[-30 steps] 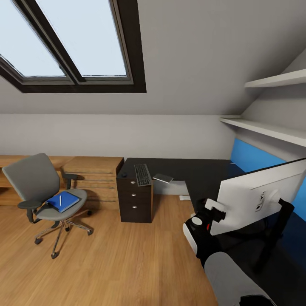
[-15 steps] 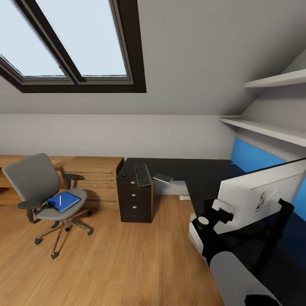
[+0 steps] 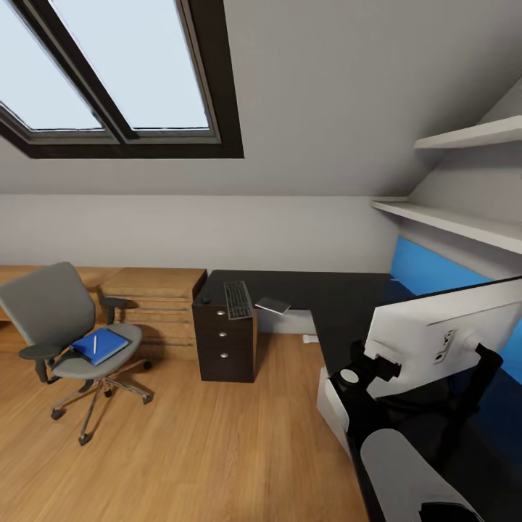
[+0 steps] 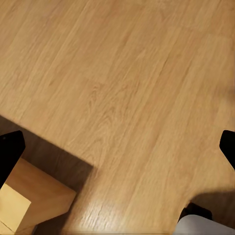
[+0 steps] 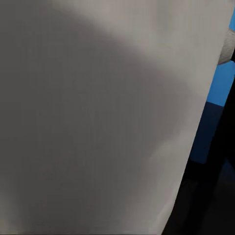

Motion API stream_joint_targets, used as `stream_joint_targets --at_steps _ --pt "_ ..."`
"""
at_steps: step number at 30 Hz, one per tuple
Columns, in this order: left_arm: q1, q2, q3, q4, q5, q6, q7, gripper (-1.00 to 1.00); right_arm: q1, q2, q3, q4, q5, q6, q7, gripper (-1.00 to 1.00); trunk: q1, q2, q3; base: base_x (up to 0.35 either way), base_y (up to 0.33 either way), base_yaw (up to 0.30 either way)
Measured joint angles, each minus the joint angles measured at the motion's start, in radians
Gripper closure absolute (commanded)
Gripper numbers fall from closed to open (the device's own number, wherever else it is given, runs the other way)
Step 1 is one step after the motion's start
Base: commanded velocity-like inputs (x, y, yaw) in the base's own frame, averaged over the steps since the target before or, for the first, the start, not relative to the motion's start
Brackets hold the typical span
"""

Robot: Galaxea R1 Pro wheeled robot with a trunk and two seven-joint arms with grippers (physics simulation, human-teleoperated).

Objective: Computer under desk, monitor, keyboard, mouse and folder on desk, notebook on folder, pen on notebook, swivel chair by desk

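Monitor (image 3: 442, 337) step is in hand, I judge: my right arm reaches to its white back at the near end of the tabletop (image 3: 341, 290). Right wrist view has this white back very close, w/ blue panel behind. Right pincer: I cannot tell if it is open or gripping. Left pincer (image 4: 117, 147) is wide open, holds nothing, hangs above wood floor (image 4: 127, 83). Keyboard (image 3: 237, 299) and notebook (image 3: 273, 305) lie at the far end, approx. over the drawer unit (image 3: 225, 344). Folder (image 3: 99, 346) w/ pen (image 3: 94, 344) on it is on the chair (image 3: 65, 333), well apart. Next move calls for setting the monitor steady, then going for the keyboard.
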Motion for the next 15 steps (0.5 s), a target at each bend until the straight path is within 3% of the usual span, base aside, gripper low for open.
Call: stream_joint_targets --at_steps 6,15 --pt "0.000 -0.001 0.000 0.001 0.000 0.000 0.000 -1.00 0.000 0.000 0.000 0.001 0.000 0.000 0.001 -1.00 0.000 0.000 0.000 -0.053 -0.026 0.000" --pt "0.000 0.000 0.000 0.001 0.000 0.000 0.000 -1.00 0.000 0.000 0.001 0.001 0.000 0.001 0.001 -1.00 0.001 0.000 0.000 -0.283 -0.111 0.000"
